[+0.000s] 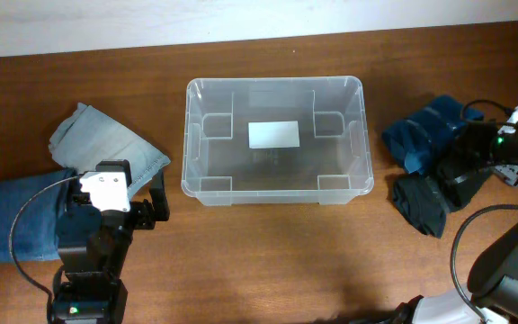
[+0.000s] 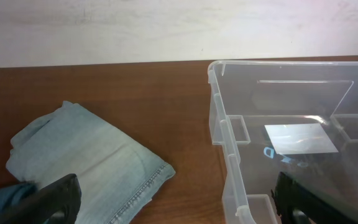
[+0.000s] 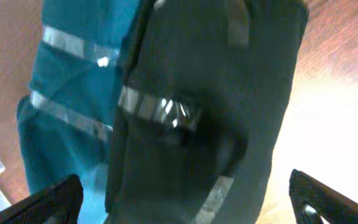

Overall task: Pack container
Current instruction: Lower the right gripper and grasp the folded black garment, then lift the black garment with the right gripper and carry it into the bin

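Observation:
The clear plastic container (image 1: 275,139) stands empty at the table's middle, a white label on its base; it also shows in the left wrist view (image 2: 291,143). My left gripper (image 1: 142,200) is open between the folded light denim garment (image 1: 106,144) and the container's left wall (image 2: 225,134). The light denim also shows in the left wrist view (image 2: 86,158). My right gripper (image 1: 457,175) is open just above a dark garment (image 1: 421,202) with grey stripes (image 3: 216,93), next to a teal garment (image 1: 430,130), which also shows in the right wrist view (image 3: 73,81).
Darker blue jeans (image 1: 12,220) lie at the far left under the left arm. A cable loops near the table's front right. The table's far edge meets a pale wall.

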Controlling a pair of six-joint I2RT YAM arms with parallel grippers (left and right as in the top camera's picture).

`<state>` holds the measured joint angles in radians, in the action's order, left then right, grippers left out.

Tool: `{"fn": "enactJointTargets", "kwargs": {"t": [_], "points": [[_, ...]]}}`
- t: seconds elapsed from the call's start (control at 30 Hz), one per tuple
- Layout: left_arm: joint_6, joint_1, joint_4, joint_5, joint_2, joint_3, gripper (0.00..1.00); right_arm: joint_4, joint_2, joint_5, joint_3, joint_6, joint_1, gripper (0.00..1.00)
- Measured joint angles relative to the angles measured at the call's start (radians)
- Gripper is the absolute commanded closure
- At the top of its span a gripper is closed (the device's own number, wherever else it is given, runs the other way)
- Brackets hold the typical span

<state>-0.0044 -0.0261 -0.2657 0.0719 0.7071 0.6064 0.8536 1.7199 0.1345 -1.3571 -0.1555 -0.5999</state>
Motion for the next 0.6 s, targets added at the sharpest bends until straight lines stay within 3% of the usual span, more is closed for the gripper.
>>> {"fn": "enactJointTargets", "kwargs": {"t": [0.5, 0.6], "points": [[0.0, 0.0, 0.0, 0.0, 0.0, 0.0, 0.01, -0.037, 0.126, -0.107, 0.0, -0.081, 0.057, 0.0], [0.0, 0.0, 0.0, 0.0, 0.0, 0.0, 0.01, -0.036, 0.155, -0.109, 0.0, -0.082, 0.057, 0.13]]}}
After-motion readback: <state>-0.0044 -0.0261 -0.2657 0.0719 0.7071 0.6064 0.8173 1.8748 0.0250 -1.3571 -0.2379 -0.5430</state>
